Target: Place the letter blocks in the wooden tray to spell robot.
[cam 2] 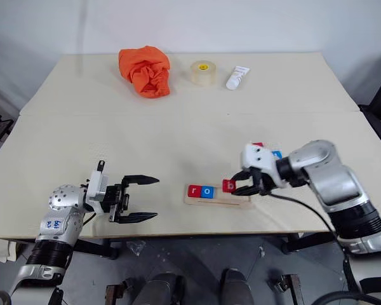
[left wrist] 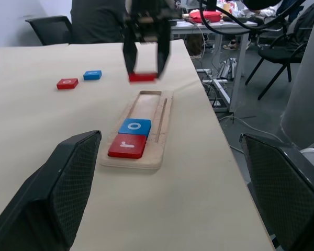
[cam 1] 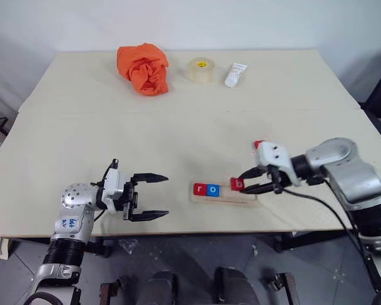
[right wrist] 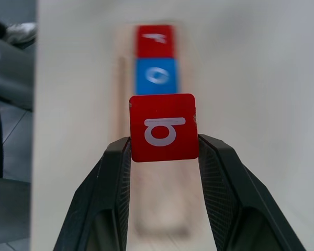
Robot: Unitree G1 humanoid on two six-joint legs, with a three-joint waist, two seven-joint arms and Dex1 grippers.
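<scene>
The wooden tray (cam 1: 232, 199) lies near the table's front edge, with a red "r" block (cam 1: 199, 188) and a blue "o" block (cam 1: 212, 189) side by side at its left end. My right gripper (cam 1: 242, 182) is shut on a red "b" block (right wrist: 162, 127), held just above the tray's empty groove (left wrist: 149, 102) beside the "o". A red "o" block (left wrist: 67, 83) and a blue block (left wrist: 92, 75) lie loose on the table behind the right gripper. My left gripper (cam 1: 153, 196) hangs open and empty, left of the tray, pointing toward it.
An orange cloth (cam 1: 144, 68), a tape roll (cam 1: 202, 70) and a white tube (cam 1: 235, 74) sit at the far side of the table. The tray is close to the table's front edge (cam 1: 197, 230). Chairs and another table stand off to the right.
</scene>
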